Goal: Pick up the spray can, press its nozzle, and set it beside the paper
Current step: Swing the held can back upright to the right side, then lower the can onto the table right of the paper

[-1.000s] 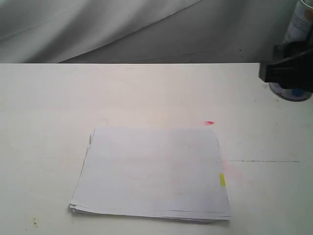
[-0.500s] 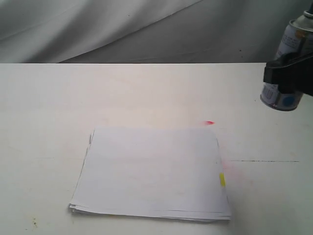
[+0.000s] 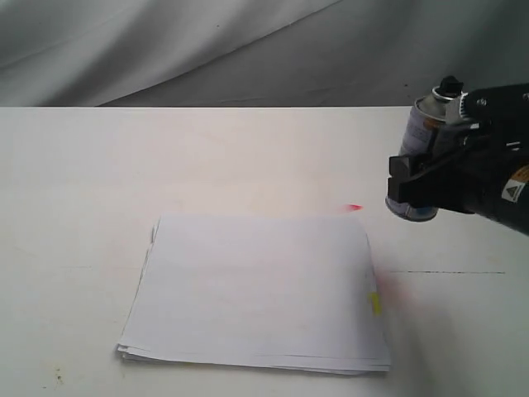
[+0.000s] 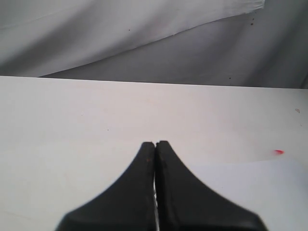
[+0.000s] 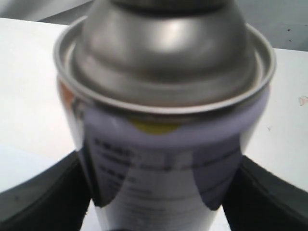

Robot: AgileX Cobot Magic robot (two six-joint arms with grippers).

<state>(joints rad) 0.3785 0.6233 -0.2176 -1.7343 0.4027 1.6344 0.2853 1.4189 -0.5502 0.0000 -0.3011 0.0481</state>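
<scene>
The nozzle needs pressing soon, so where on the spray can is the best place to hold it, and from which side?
Round the middle of the can, from the side, as the right pincer grips it now. The body is a straight cylinder, only slightly tilted, and a side grip leaves the black nozzle on top free to press.

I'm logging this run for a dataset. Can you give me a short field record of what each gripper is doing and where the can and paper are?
right gripper: shut on the spray can, one finger on each side of its body
spray can: tilted, nozzle uppermost, apparently lifted off the table, beyond the paper's far right corner
nozzle: black, nothing visibly pressing it
paper: white stack lying flat, yellow tab at its right edge
left gripper: shut, holding nothing
red mark: on the table near the paper's far right corner
</scene>
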